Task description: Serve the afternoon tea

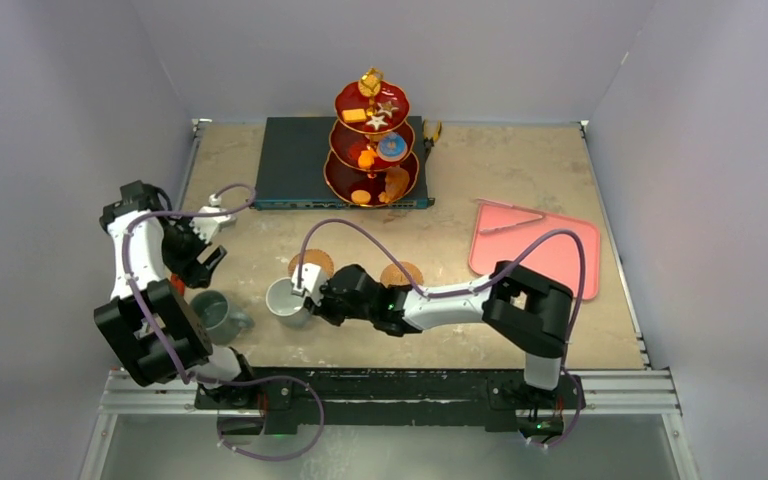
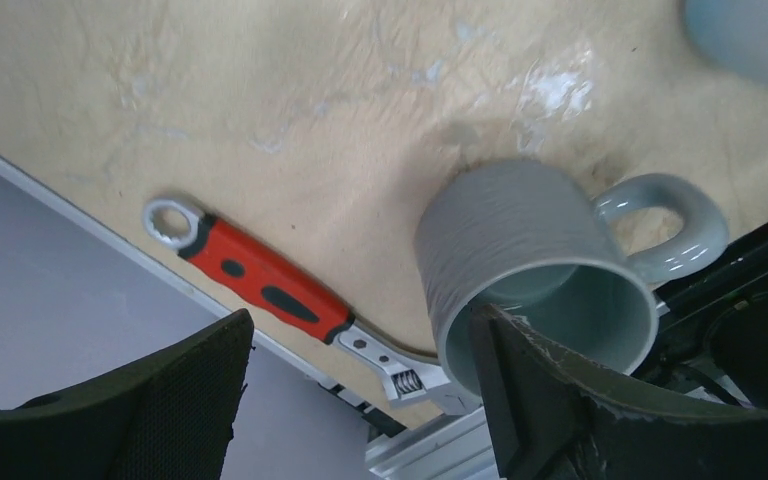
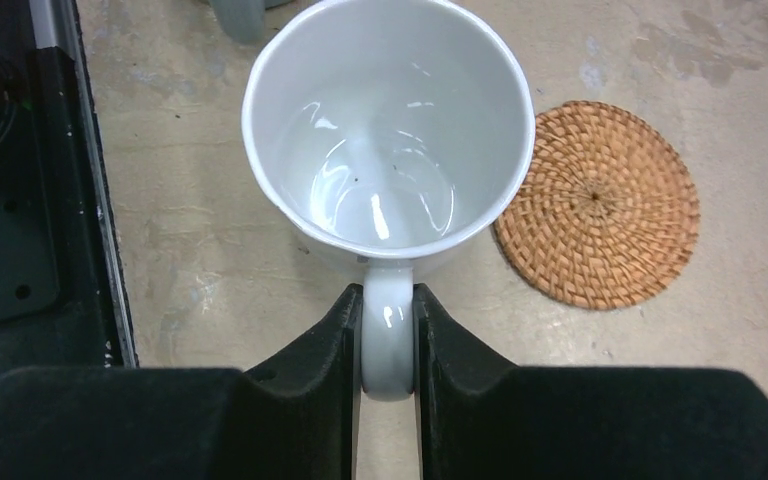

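My right gripper [image 3: 389, 312] is shut on the handle of the white mug [image 3: 390, 130], which stands upright and empty beside a cork coaster [image 3: 597, 203]. In the top view the white mug [image 1: 285, 298] sits just below the left coaster [image 1: 311, 264], and the second coaster [image 1: 401, 273] lies to its right. The grey mug [image 1: 218, 313] stands at the front left. My left gripper [image 1: 205, 262] is open and empty just above it. In the left wrist view one finger [image 2: 560, 400] overlaps the grey mug's [image 2: 535, 270] rim. The red three-tier stand [image 1: 372, 140] holds toy pastries [image 1: 378, 121].
The stand rests on a flat dark box [image 1: 300, 160] at the back. A pink tray [image 1: 535, 245] with a thin tool on it lies at the right. A red-handled wrench [image 2: 260, 280] lies by the table's left edge near the grey mug.
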Robot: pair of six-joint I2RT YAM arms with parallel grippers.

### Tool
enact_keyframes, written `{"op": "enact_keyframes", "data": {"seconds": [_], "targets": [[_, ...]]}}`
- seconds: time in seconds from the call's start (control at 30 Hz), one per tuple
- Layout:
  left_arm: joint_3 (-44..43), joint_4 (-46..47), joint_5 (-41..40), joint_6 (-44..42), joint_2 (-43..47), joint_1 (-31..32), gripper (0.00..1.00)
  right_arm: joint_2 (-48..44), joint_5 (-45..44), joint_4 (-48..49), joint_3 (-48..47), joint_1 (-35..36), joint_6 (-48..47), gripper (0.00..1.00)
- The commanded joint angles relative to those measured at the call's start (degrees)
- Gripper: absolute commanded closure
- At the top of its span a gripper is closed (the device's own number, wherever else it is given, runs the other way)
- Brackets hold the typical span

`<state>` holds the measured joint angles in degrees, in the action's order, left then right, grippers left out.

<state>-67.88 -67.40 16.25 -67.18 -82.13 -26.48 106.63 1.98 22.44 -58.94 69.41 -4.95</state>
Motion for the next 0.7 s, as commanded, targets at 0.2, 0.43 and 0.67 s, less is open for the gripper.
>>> {"op": "enact_keyframes", "data": {"seconds": [0.2,0.43,0.67], "targets": [[0.2,-0.4,2.0,-7.0,-0.6,-8.1,0.23,-14.1,-10.8,4.3,2.9,0.1,1.7,1.0],[-0.6,-3.7,4.9,-7.7,1.8,-8.3,0.21,-24.5,-17.4,7.1,12.7,-2.3,4.4,1.0],[-1.1,-6.0,5.1,-9.2,1.6,-8.3,0.21,-32.0,-24.3,9.5,21.8,-4.0,7.3,1.0]]}}
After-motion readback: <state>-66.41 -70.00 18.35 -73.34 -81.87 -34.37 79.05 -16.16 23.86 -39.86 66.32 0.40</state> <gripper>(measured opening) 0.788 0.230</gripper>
